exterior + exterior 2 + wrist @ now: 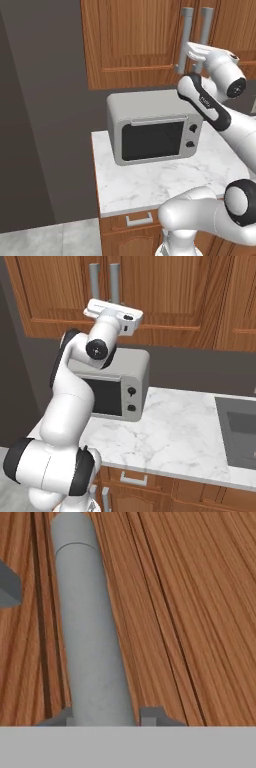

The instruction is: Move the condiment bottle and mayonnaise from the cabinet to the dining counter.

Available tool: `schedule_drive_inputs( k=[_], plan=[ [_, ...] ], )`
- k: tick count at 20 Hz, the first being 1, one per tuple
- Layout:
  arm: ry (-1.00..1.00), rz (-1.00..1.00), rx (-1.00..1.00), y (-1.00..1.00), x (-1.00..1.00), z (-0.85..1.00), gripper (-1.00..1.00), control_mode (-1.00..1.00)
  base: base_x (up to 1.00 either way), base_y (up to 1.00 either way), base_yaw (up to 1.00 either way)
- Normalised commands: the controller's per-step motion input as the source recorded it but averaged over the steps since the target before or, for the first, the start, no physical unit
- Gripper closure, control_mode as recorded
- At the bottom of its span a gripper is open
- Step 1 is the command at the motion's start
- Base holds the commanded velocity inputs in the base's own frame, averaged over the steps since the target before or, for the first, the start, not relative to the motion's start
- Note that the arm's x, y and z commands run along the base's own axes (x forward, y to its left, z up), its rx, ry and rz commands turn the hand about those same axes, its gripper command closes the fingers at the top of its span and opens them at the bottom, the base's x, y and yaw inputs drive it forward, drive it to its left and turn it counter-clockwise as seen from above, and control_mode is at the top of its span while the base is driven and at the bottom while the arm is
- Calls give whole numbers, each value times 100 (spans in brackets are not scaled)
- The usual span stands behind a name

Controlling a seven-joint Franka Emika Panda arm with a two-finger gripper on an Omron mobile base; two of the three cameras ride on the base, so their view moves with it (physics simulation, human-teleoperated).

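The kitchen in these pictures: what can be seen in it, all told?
cabinet: one, reddish-brown wood, on the wall, doors closed
bar handles: two, grey, upright, side by side on the cabinet doors
microwave: one, light grey with dark door, on the worktop
worktop: one, white grey-veined marble, over wooden lower cabinets
sink: one, grey, at the right edge of the right base view
gripper: one, fingertips either side of one bar handle
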Motion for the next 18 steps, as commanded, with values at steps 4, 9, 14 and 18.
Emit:
schedule_drive_inputs(
  k=[4,9,14,18],
  plan=[
    [-11,0,1,-99,-58,17,100,-100,0,0,0],
    [-7,0,5,-100,-72,18,100,-100,0,0,0],
    [0,0,7,-100,-80,12,100,-100,0,0,0],
    [0,-1,9,-100,-88,2,100,-100,0,0,0]
  ],
)
